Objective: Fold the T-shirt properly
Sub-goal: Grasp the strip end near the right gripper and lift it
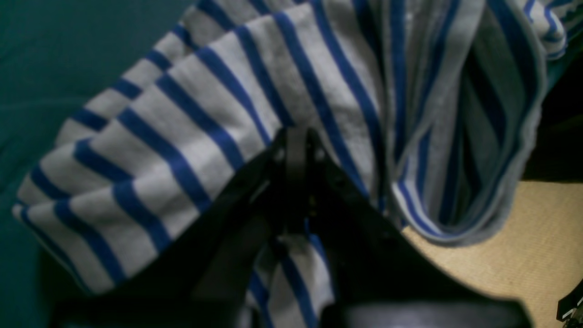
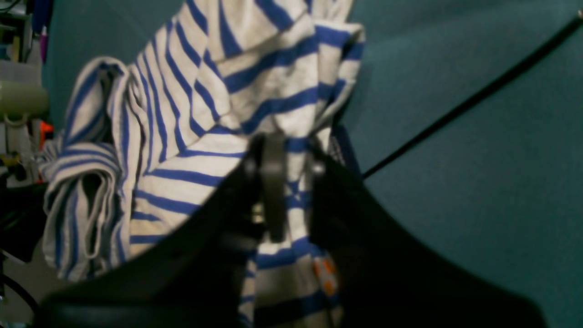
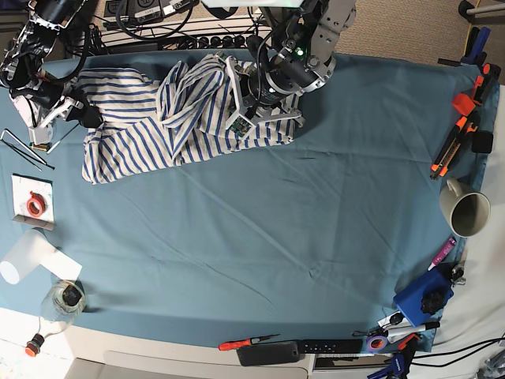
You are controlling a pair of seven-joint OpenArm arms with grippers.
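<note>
The T-shirt (image 3: 181,110), white with thin blue stripes, lies bunched at the back left of the teal tablecloth (image 3: 276,237). My left gripper (image 3: 233,88) is at the shirt's right part. In the left wrist view it (image 1: 297,136) is shut over the striped cloth (image 1: 191,136), which lies on the table under the fingers. My right gripper (image 3: 85,117) is at the shirt's left end. In the right wrist view it (image 2: 291,152) is nearly shut over the cloth (image 2: 255,91), which lies in folds beneath it.
A grey mug (image 3: 465,212), orange and black clamps (image 3: 465,118) and a blue box (image 3: 422,298) line the right edge. A screwdriver (image 3: 248,342) and remote (image 3: 316,347) lie at the front. A tape roll (image 3: 33,205), cup (image 3: 24,257) and bottle (image 3: 63,300) are at the left. A black rod lies on the tablecloth.
</note>
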